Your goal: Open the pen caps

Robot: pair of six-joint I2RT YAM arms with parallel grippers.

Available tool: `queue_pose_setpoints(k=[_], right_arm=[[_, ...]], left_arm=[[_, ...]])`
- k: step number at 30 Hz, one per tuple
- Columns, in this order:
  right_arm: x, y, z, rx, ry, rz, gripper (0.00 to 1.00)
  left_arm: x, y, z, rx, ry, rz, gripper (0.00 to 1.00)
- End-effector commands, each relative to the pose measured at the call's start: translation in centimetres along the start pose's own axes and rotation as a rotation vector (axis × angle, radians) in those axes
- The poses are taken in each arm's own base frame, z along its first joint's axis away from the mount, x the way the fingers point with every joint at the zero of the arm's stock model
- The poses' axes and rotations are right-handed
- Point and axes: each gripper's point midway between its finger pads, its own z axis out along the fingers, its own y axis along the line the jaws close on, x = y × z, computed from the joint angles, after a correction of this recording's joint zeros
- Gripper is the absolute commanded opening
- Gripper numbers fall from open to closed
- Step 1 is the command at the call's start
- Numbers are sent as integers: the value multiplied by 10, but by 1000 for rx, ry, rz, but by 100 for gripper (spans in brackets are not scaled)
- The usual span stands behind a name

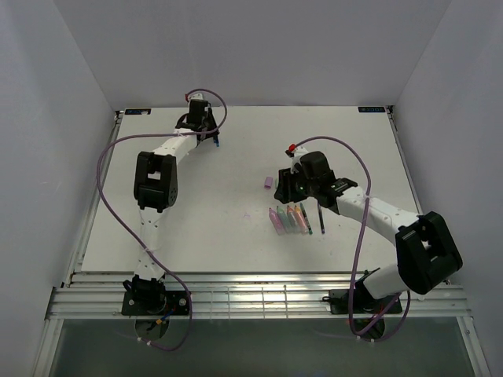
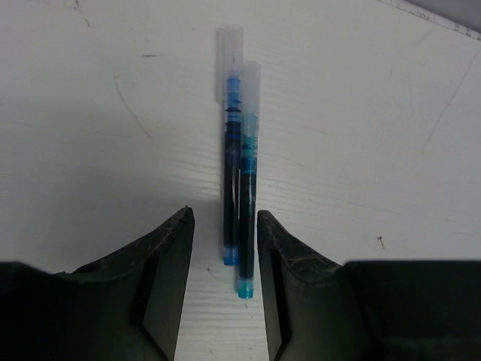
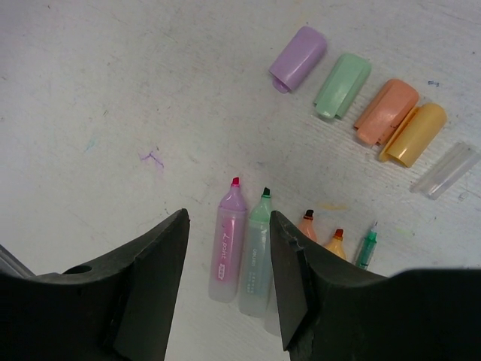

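Note:
Two thin blue pens (image 2: 239, 177) lie side by side on the table, each with a clear cap (image 2: 230, 53) on its far end. Their near ends sit between the fingers of my open left gripper (image 2: 224, 218), which touches neither. My right gripper (image 3: 228, 218) hangs open over the uncapped pink marker (image 3: 228, 244) and mint marker (image 3: 255, 252). Beside them lie the orange marker (image 3: 307, 224), the yellow marker (image 3: 336, 242) and a slim green pen (image 3: 366, 248). The loose purple cap (image 3: 297, 59), green cap (image 3: 342, 84), orange cap (image 3: 385, 111) and yellow cap (image 3: 413, 134) lie in a row beyond.
A clear cap lies right of the yellow cap. A thin dark pen (image 1: 321, 220) lies right of the marker row (image 1: 287, 218). The left gripper (image 1: 206, 129) is at the table's far left, the right gripper (image 1: 291, 187) mid-right. White walls enclose the table (image 1: 220, 228).

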Motion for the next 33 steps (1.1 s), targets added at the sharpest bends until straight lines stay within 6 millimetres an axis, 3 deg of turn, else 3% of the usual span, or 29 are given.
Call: queue_pose_setpoints(k=[1, 9, 33], right_arm=[[-29, 10, 1, -51, -74, -22, 53], [-26, 7, 5, -57, -69, -7, 54], [-19, -2, 3, -54, -66, 23, 54]], left_arm=[[-53, -5, -10, 26, -138, -12, 49], [-47, 7, 5, 33, -124, -15, 47], [-19, 6, 24, 81, -72, -16, 44]])
